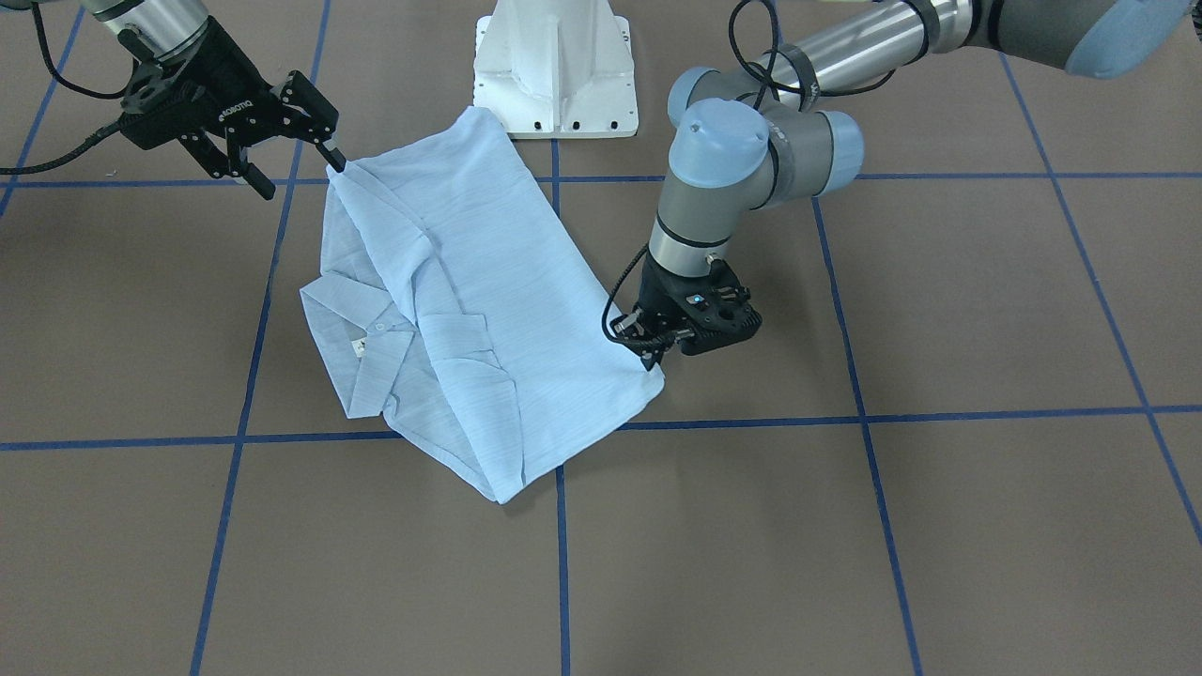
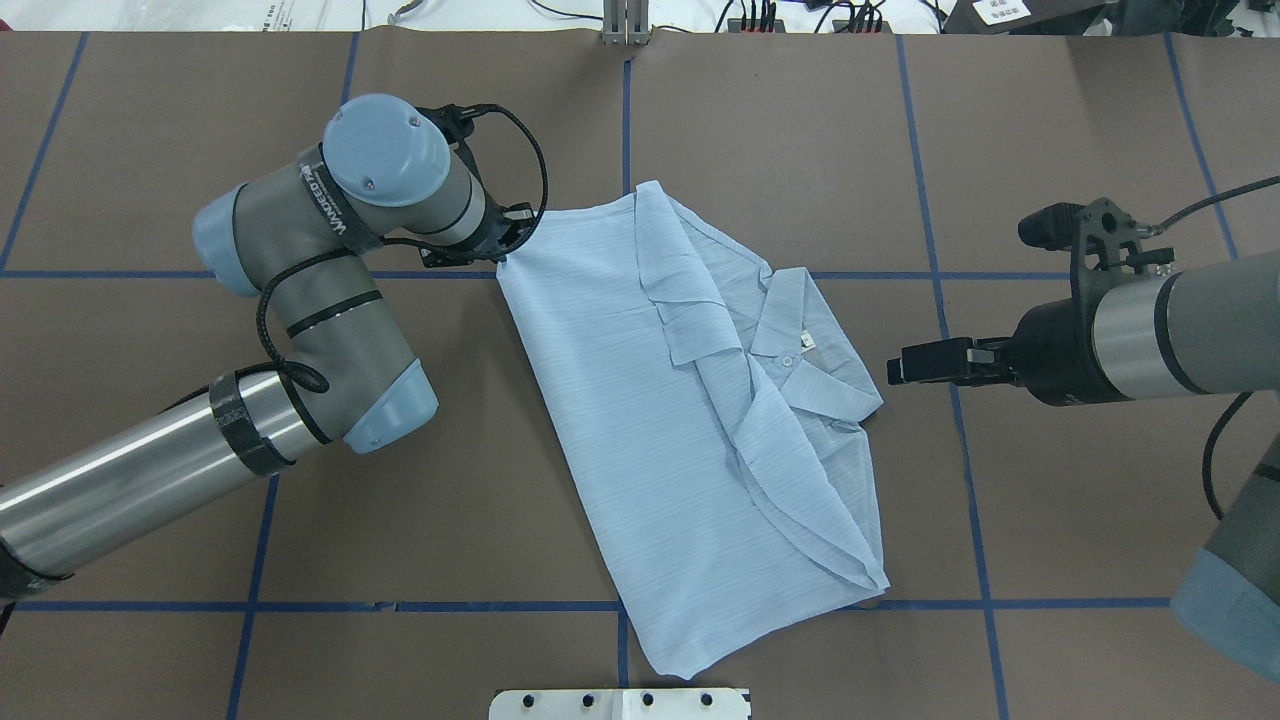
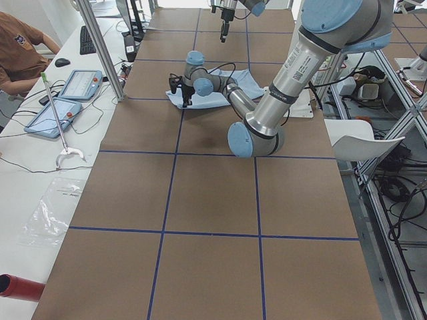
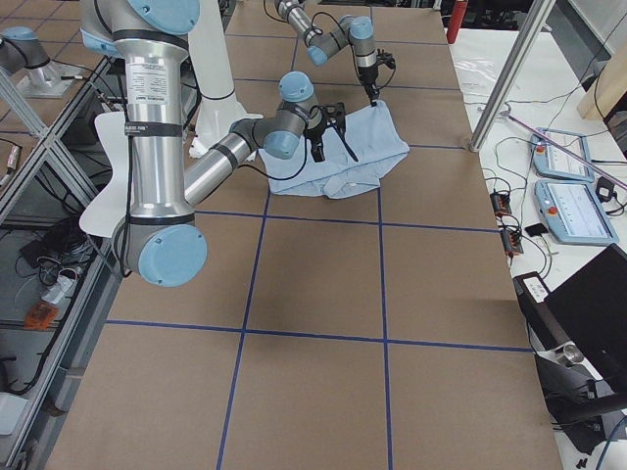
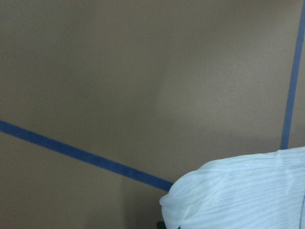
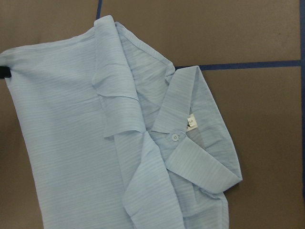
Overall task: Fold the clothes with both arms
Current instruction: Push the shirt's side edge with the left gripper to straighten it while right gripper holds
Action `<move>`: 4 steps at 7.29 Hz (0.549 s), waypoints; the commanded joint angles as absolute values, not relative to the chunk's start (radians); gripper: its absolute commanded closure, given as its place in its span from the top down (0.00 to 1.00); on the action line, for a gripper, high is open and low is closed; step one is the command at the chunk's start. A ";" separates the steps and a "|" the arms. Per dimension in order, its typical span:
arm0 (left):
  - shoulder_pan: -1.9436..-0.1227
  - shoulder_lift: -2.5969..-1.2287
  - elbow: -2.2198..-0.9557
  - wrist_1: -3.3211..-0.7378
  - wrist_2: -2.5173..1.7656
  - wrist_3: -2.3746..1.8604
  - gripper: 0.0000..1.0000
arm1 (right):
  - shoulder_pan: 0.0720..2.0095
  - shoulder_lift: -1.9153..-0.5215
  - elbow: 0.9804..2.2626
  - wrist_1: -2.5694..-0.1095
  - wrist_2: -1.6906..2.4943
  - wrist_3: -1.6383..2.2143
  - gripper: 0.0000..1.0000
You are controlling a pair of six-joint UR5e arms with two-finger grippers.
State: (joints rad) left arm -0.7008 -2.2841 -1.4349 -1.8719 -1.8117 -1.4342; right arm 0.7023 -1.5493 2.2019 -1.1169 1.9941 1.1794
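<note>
The light blue striped shirt lies folded on the brown table, sleeves turned in, with its collar and white label toward my right side. It also shows in the front view. My left gripper is down at the shirt's far left corner and looks shut on it; the pinched corner fills the left wrist view's lower right. In the front view this gripper is plainly visible below its wrist. My right gripper is open and empty, raised beside the collar side and apart from the cloth.
The white pedestal base stands just behind the shirt. Blue tape lines grid the table. In the left side view an operator sits at a side desk with tablets and an aluminium post.
</note>
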 commanded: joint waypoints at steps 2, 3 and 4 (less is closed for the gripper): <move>-0.732 -2.452 -1.029 -2.179 -1.700 -1.382 0.00 | 0.706 -1.548 2.198 -1.117 1.996 1.180 1.00; -0.732 -2.462 -1.016 -2.203 -1.677 -1.384 0.00 | 0.706 -1.548 2.198 -1.117 1.997 1.180 1.00; -0.736 -2.471 -0.970 -2.276 -1.658 -1.384 0.00 | 0.707 -1.551 2.200 -1.117 1.999 1.180 1.00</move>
State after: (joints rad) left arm -0.7323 -2.4467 -1.0353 -2.1971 -1.6885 -1.3839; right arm 0.7060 -1.5485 2.1989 -1.1168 1.9971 1.1796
